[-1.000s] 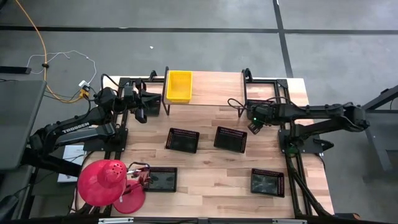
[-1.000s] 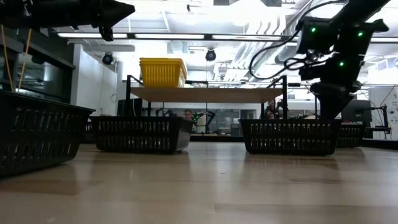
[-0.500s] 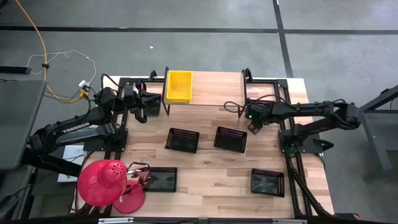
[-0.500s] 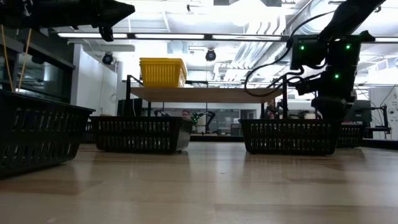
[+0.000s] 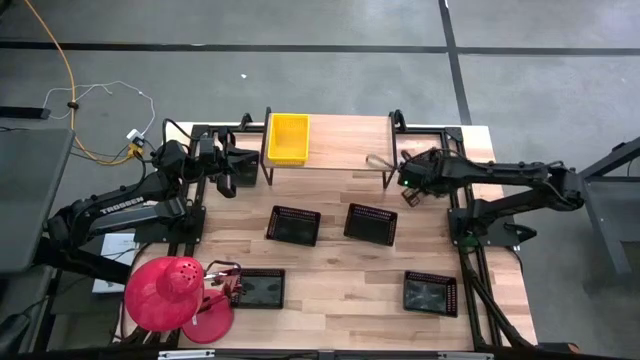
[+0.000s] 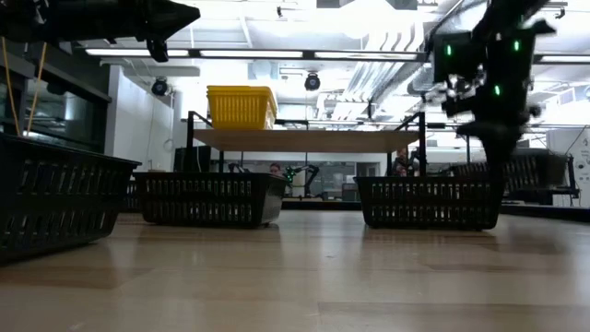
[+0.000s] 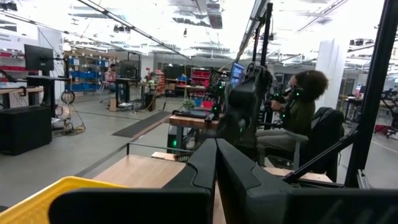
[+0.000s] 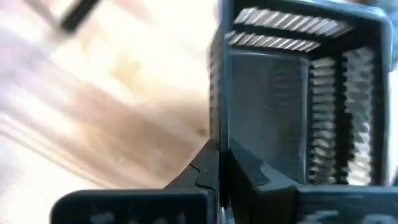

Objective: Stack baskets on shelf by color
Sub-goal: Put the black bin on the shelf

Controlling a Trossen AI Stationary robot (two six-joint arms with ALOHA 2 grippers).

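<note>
Where jaws stood spread a second ago, right gripper [image 8: 219, 163] now pinches black basket [image 8: 292, 99] wall near shelf [image 5: 345, 145]; left gripper [image 7: 216, 163] stays pressed together.

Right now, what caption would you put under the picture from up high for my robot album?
Right gripper shut by the shelf; one yellow basket up top, five black baskets on the table.

The wooden bench [image 5: 340, 285] is carrying five black baskets [image 5: 294, 225], a red dome [image 5: 165, 292] and the shelf [image 5: 345, 145]; one yellow basket [image 5: 287, 138] is sitting on the shelf.
</note>
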